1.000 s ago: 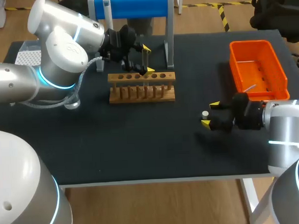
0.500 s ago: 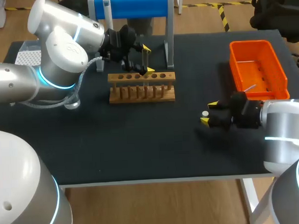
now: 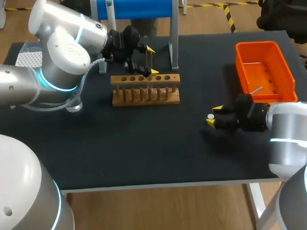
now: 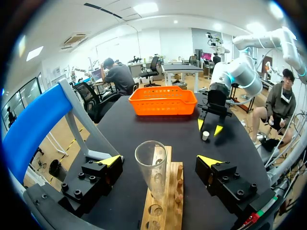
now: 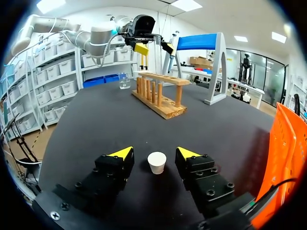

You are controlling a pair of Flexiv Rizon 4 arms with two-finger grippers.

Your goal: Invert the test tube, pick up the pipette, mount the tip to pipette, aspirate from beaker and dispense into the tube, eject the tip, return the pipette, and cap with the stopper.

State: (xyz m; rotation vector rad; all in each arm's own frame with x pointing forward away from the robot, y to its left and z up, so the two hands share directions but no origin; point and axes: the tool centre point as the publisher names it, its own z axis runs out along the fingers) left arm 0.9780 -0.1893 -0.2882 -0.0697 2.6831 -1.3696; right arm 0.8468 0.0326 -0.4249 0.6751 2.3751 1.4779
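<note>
The small white tapered stopper (image 5: 157,162) stands on the black tabletop (image 5: 96,120) between the right gripper's (image 5: 153,153) spread fingers, seemingly touched by neither. It looks light and slightly soft (rubber, probably), so a gentle pinch across its sides should hold it. The left gripper (image 4: 159,161) is also spread, flanking the clear glass test tube (image 4: 151,165), fragile and slick, upright in the wooden rack (image 4: 168,206).

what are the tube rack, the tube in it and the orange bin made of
Light brown rack with a row of holes: looks like bare wood, matte tan surface with dowel pegs. Clear round tube standing in it: see-through and shiny, glass or clear plastic; cannot tell which. Orange rectangular bin: likely moulded plastic, uniform bright colour, smooth slightly glossy walls.
</note>
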